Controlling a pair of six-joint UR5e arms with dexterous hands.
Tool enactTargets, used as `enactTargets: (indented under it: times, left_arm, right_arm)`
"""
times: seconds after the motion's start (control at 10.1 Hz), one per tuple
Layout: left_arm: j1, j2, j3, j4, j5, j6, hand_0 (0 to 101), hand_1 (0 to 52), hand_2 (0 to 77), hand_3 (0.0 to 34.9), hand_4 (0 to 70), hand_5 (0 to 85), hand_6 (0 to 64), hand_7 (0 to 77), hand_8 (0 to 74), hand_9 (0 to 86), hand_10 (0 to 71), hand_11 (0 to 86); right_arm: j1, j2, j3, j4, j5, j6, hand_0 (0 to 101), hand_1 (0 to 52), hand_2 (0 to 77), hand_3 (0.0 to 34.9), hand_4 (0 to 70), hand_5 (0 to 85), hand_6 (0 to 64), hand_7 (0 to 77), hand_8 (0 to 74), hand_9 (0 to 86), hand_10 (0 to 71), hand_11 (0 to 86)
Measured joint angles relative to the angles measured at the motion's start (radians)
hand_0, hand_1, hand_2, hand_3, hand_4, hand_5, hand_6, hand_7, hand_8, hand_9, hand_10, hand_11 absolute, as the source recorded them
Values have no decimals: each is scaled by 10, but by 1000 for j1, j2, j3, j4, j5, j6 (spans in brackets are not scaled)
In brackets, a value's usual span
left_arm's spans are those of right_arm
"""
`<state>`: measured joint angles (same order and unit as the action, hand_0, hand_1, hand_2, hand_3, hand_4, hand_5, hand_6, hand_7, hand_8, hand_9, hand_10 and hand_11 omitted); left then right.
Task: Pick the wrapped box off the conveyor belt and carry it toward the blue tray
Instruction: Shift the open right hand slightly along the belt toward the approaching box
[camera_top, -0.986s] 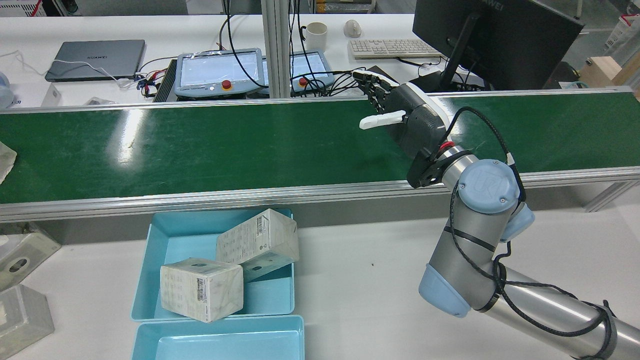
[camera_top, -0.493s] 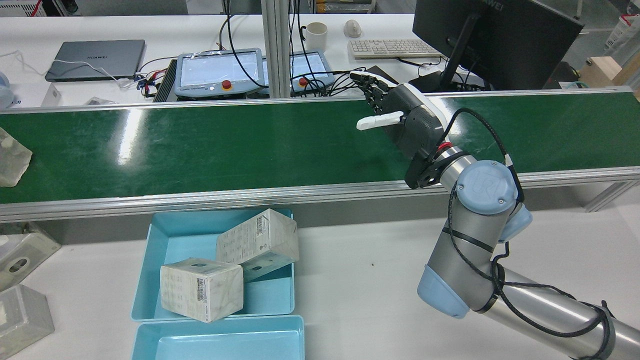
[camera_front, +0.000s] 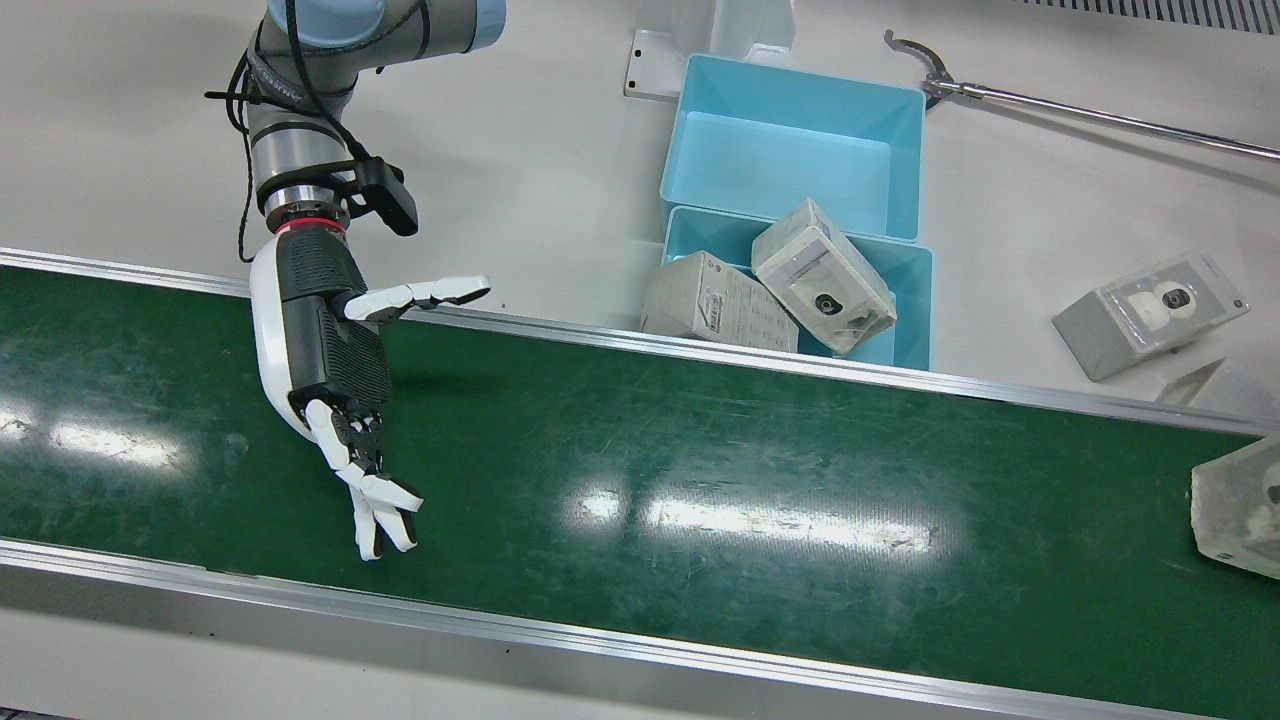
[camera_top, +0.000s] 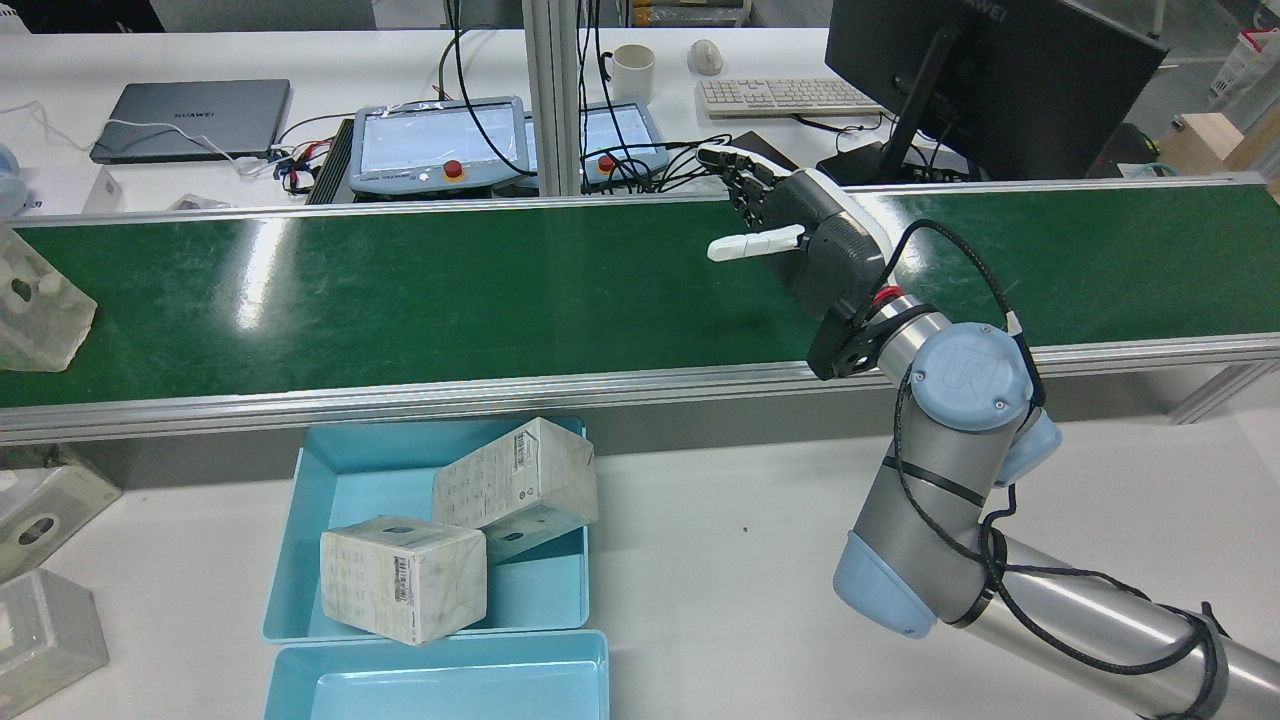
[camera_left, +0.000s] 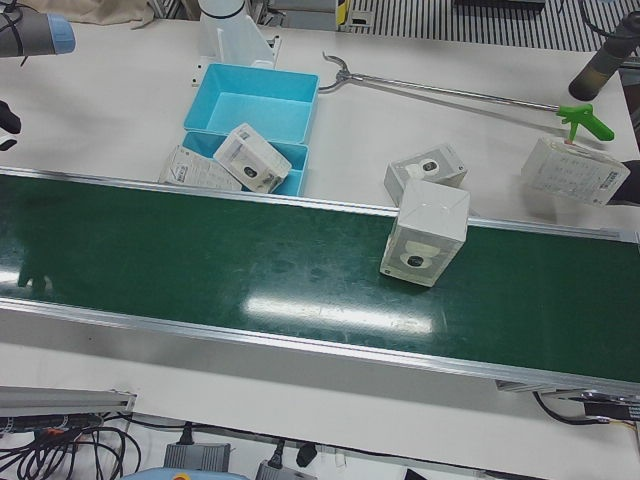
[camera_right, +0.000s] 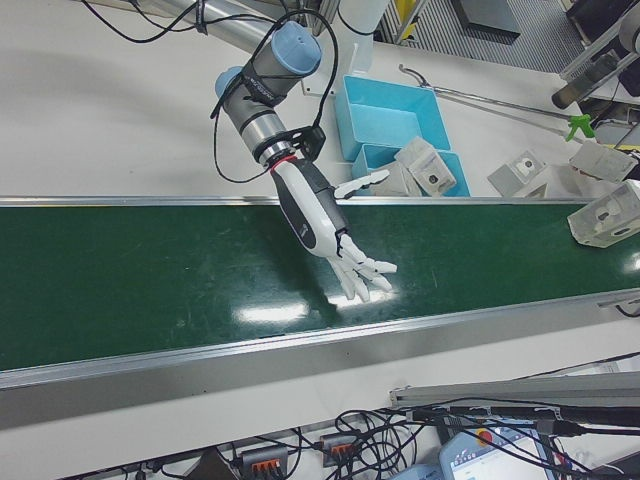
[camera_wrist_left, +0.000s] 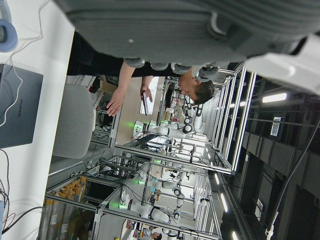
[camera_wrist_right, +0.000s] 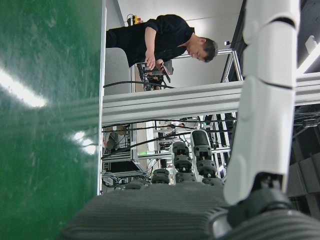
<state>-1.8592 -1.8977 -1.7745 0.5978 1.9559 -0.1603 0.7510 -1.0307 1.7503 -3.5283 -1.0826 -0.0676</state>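
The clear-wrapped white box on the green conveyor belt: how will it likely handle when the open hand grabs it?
The clear-wrapped white box looks rigid with flat faces, so probably stiff. Its glossy film may be slippery. It stands tall on the green conveyor belt, so a sideways push could tip it.

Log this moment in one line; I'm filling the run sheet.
right hand: open, over green conveyor belt | clear-wrapped white box: on belt, apart from hand | blue tray: two boxes inside

The right hand (camera_right: 335, 238) hovers over the green conveyor belt (camera_right: 150, 280), fingers spread.
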Motion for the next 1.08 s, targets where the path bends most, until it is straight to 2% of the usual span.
enactTargets:
  times: [0.1,0.2,0.3,0.39,0.49,0.59,0.69,0.79,0.99,1.08]
  left_arm:
    - [0,0,0,0,0,0,0,0,5,0,0,11,5,0,5,5,5,5]
    - [0,0,0,0,0,0,0,0,5,0,0,11,5,0,5,5,5,5]
    - [0,0,0,0,0,0,0,0,5,0,0,11,5,5,5,0,0,5]
    - [0,0,0,0,0,0,0,0,5,0,0,11,5,5,5,0,5,5]
    - [0,0,0,0,0,0,0,0,5,0,0,11,5,5,5,0,5,5]
    - [0,0,0,0,0,0,0,0,5,0,0,11,5,5,5,0,5,5]
    - [0,0,0,0,0,0,0,0,5,0,0,11,5,5,5,0,5,5]
    - [0,0,0,0,0,0,0,0,5,0,0,11,5,0,5,0,5,5]
    - [0,0,0,0,0,0,0,0,5,0,0,11,5,5,5,0,5,5]
    - [0,0,0,0,0,0,0,0,5,0,0,11,5,5,5,5,0,5]
  right_arm:
    - [0,-1,-9,34,-2,-3,474,153,114,0,93,229,44,38,11,44,0,5]
    - [-1,0,-12,53,-3,-9,484,169,136,0,93,240,44,49,11,44,0,5]
    - [-1,2,-10,62,-5,-18,489,169,136,0,93,240,44,49,11,44,0,5]
    - [2,4,-6,64,-6,-30,489,191,147,0,98,251,44,49,11,44,0,5]
    - [5,6,7,50,-7,-42,489,191,147,0,98,251,44,49,11,44,0,5]
    - [6,10,31,10,-7,-58,496,191,169,0,120,262,38,60,11,44,0,5]
    - [6,19,54,-36,-6,-74,498,191,169,0,76,262,38,60,11,44,0,5]
    - [0,27,68,-68,-4,-84,498,191,169,0,76,262,38,60,11,44,0,5]
    - [-16,35,72,-92,-1,-94,499,191,158,0,93,262,38,38,11,44,0,5]
    - [-24,37,68,-94,0,-96,487,169,136,0,87,240,38,38,11,44,0,5]
